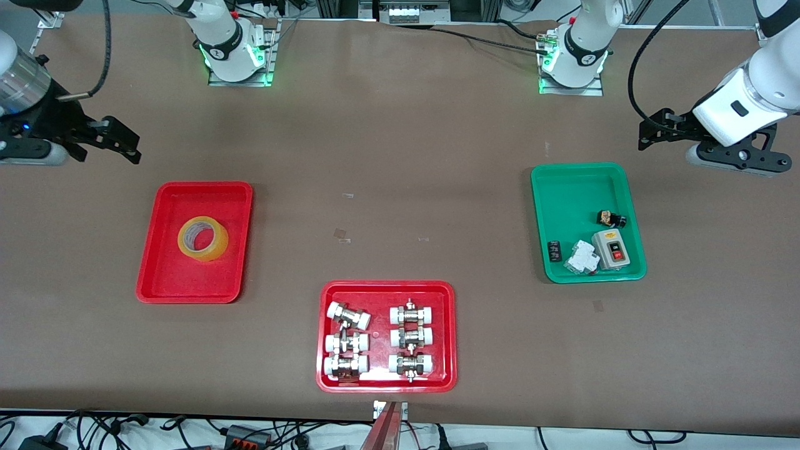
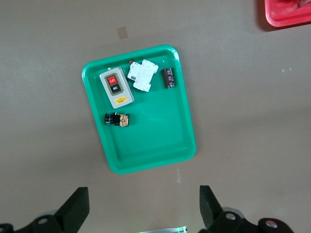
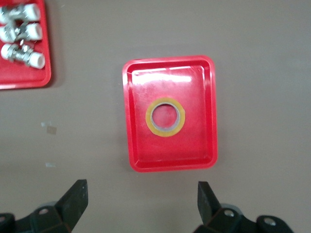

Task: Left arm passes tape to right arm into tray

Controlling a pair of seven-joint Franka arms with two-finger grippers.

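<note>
The yellow tape roll [image 1: 203,239] lies flat in the plain red tray [image 1: 164,281] toward the right arm's end of the table. It also shows in the right wrist view [image 3: 165,117], inside the tray [image 3: 138,145]. My right gripper [image 1: 119,142], on the arm with the silver cuff, is open and empty, up over bare table beside the tray. In its wrist view the right gripper [image 3: 142,201] is wide open. My left gripper [image 1: 653,132] is open and empty, up over bare table beside the green tray [image 1: 562,187]. The left gripper [image 2: 144,208] is wide open.
A red tray [image 1: 328,381] holding several metal fittings sits near the table's front edge at the middle. The green tray [image 2: 170,145] holds a switch box [image 1: 611,248], a white breaker [image 1: 581,257] and small dark parts. Both arm bases stand along the table's back edge.
</note>
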